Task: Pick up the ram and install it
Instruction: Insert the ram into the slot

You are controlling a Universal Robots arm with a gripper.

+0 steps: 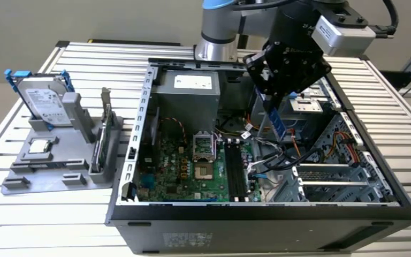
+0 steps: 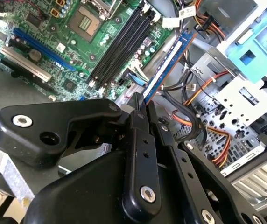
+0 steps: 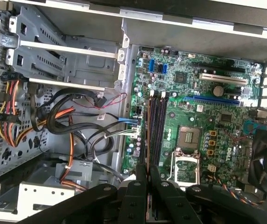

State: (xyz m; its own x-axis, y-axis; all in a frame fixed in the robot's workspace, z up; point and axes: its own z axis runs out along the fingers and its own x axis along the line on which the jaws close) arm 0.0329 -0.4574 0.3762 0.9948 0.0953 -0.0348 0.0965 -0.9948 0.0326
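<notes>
We see the ram (image 1: 278, 119), a thin blue stick (image 2: 167, 62), hanging upright, edge-on, above the motherboard's black slots (image 1: 235, 170).

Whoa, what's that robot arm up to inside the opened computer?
The arm's black gripper is clamped on a long, thin blue memory stick, the ram, and holds it on edge above the open black computer case. The stick hangs over the green motherboard, near the black memory slots, but is not seated in one. On a grey stand at the exterior view's left sits a silver hard drive.
</notes>
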